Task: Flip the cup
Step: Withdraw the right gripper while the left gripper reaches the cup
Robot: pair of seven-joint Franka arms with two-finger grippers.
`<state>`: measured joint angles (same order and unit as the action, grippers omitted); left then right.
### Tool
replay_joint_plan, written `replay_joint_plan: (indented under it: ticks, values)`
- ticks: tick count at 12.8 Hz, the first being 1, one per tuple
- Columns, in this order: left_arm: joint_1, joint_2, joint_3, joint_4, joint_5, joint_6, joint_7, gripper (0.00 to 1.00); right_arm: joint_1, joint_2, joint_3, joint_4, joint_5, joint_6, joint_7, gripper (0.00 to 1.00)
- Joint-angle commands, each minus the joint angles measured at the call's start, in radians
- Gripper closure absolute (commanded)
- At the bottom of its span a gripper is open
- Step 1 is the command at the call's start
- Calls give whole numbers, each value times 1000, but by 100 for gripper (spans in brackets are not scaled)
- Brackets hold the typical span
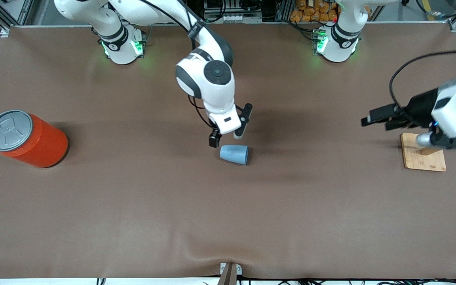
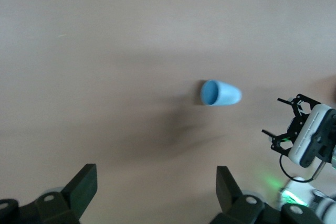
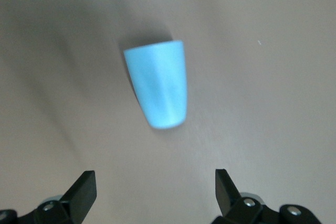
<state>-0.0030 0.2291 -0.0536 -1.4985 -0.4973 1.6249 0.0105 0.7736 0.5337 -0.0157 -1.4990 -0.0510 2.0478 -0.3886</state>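
Right gripper (image 1: 227, 138) is where we begin: it hangs well above the middle of the table (image 1: 133, 206), fingers spread apart and holding nothing. In the right wrist view we see its two dark fingertips (image 3: 84, 187) standing wide, with bare tabletop between them.

Going from largest to smallest, we first note the brown table, which fills almost the whole front view. Next comes the orange can (image 1: 34, 138), a big can-shaped container with a grey pull-tab lid, standing toward the right arm's end of the table; its lid is on, so we cannot see inside. A small wooden stand (image 1: 424, 158) sits toward the left arm's end. The left gripper (image 1: 378, 116) waits in the air just beside that stand, its fingers also parted and empty, well apart from everything else.

Smallest is the cup (image 1: 234, 154), light blue and tapered, lying on its side near the table's middle. Its wide mouth faces the left arm's end, and in the left wrist view the cup (image 2: 219, 93) shows an empty interior. It lies on the table well below the right gripper's fingertips. In the right wrist view the cup (image 3: 157, 85) lies ahead of the open fingers, not between them.
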Motion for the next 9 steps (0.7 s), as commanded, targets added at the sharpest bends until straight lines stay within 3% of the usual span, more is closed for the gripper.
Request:
replay_joint_plan:
  ticks: [1,4,6,9]
  values:
    - [-2,111,-2,44,-147,59,97,0,-24,-40,10,51,28,-163,77,0]
    - [-11,218,-26,43,-291,67,115,0,-31,-40,8,132,25,-320,219,0]
    - [-11,291,-26,44,-363,70,260,0,-57,-58,8,134,29,-357,289,0]
    - [-20,358,-29,18,-452,70,313,0,-176,-96,3,131,80,-499,317,0]
